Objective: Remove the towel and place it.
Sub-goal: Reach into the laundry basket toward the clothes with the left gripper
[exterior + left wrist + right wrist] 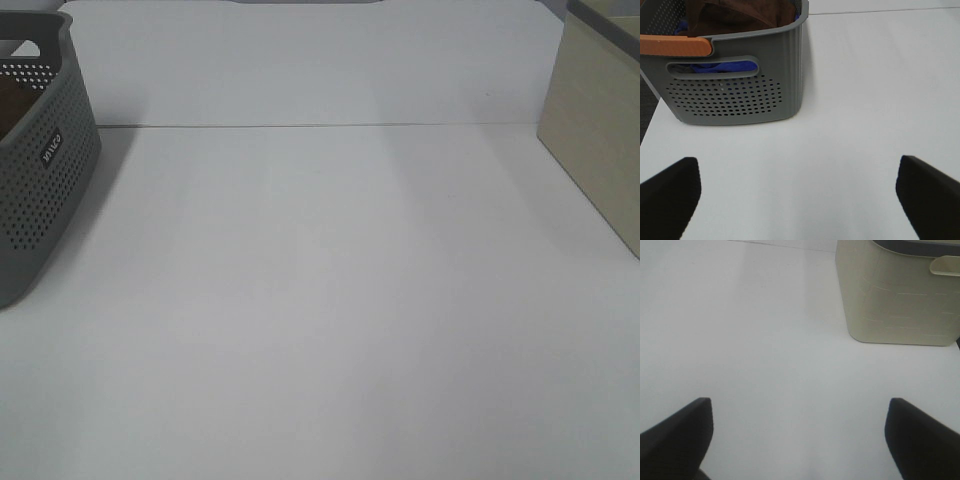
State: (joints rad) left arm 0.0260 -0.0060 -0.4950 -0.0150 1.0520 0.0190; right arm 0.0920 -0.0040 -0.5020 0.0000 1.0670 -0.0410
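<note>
The dark brown towel lies bunched inside the grey perforated basket, with a blue cloth showing through the handle slot below it. In the exterior high view only a sliver of the towel shows inside the basket at the far left edge. My left gripper hovers over the bare white table short of the basket, open with nothing between its fingers. My right gripper is open too, empty, over the table near a beige bin. Neither arm shows in the exterior high view.
An orange handle lies along the basket's near rim. The beige bin stands at the table's right edge. A seam crosses the white table toward the back.
</note>
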